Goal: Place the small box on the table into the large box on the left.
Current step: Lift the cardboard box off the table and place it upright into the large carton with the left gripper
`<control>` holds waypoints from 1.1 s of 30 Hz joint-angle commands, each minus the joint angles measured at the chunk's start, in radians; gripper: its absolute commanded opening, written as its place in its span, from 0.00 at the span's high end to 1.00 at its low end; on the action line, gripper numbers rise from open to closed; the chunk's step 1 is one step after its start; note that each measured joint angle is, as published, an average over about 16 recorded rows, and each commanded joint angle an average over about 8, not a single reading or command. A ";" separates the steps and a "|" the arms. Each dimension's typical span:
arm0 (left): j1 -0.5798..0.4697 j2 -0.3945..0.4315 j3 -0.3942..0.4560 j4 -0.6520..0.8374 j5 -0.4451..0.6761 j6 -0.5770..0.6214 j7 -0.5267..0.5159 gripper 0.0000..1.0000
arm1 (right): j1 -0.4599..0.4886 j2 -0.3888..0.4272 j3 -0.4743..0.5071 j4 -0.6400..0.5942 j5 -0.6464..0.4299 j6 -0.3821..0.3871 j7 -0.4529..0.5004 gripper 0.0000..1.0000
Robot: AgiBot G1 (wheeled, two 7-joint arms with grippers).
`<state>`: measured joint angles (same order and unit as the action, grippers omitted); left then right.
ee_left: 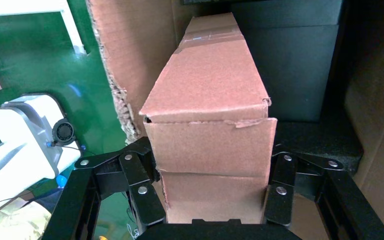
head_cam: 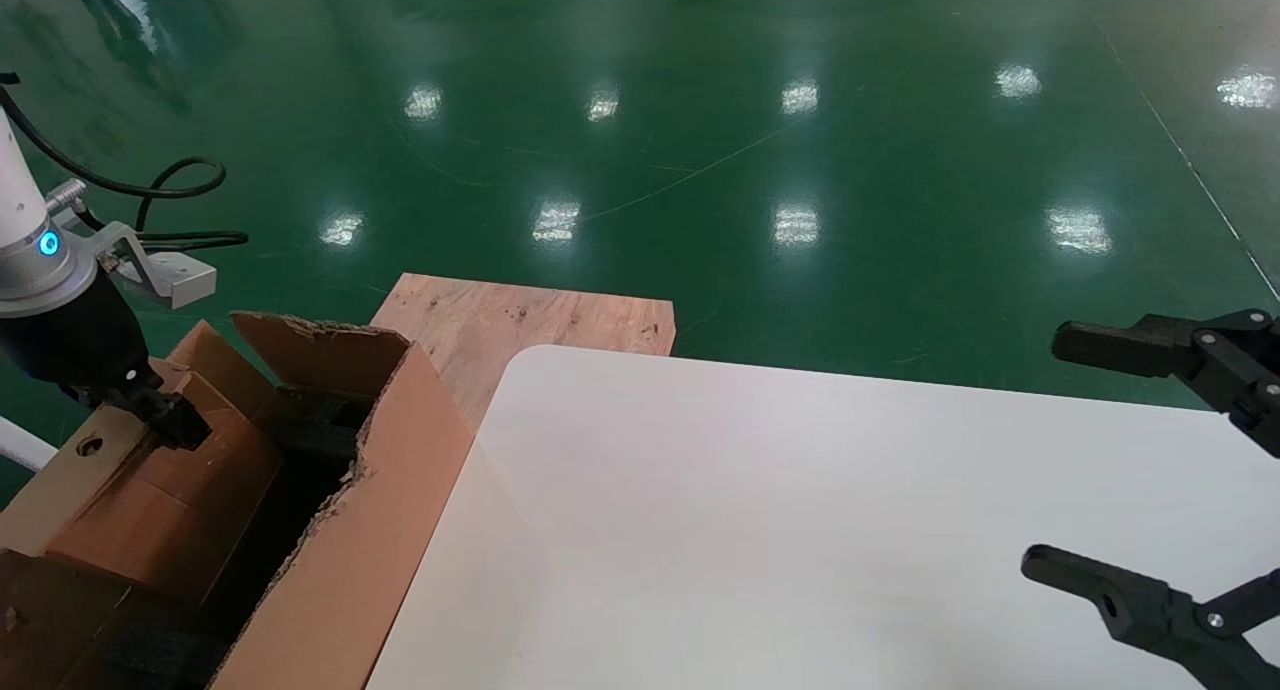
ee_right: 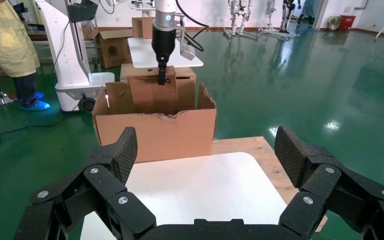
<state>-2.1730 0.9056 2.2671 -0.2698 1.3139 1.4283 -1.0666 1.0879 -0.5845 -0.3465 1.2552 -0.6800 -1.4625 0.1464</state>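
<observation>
Left gripper (ee_left: pixel 212 190) fingers (ee_left: pixel 142 187) pinch the small box (ee_left: pixel 215 90) from both sides, pads flat on its long cardboard faces. The box hangs partly inside the large box (ee_right: pixel 155 132), tilted in the head view, its holed end toward the robot (hole visible there), its far end pointing down at the dark foam (ee_left: pixel 292 70).

To do this step well, I'd judge: lower until the far end rests on the foam or floor of the carton, then let go; dropping from height risks it tipping against the ragged wall. Keep clear of the torn flap edge beside the gripper.

Right gripper (ee_right: pixel 205 160) is parked over the table (head_cam: pixel 800 530) on the right, fingers spread wide, holding nothing. Plywood board (head_cam: pixel 530 315) beyond the table corner, green floor (head_cam: pixel 700 120) beyond that.
</observation>
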 commanded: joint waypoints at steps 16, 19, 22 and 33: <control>0.079 0.026 -0.005 0.147 -0.014 0.009 0.036 1.00 | 0.000 0.000 0.000 0.000 0.000 0.000 0.000 0.00; 0.092 0.027 -0.006 0.166 -0.016 0.010 0.041 1.00 | 0.000 0.000 0.000 0.000 0.000 0.000 0.000 0.00; 0.105 0.028 -0.008 0.183 -0.019 0.011 0.045 1.00 | 0.000 0.000 0.000 0.000 0.000 0.000 0.000 0.00; 0.141 0.025 -0.014 0.229 -0.029 0.000 0.055 1.00 | 0.000 0.000 0.000 0.000 0.000 0.000 0.000 0.00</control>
<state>-2.0325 0.9303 2.2535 -0.0425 1.2854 1.4282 -1.0127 1.0879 -0.5844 -0.3468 1.2552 -0.6798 -1.4624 0.1463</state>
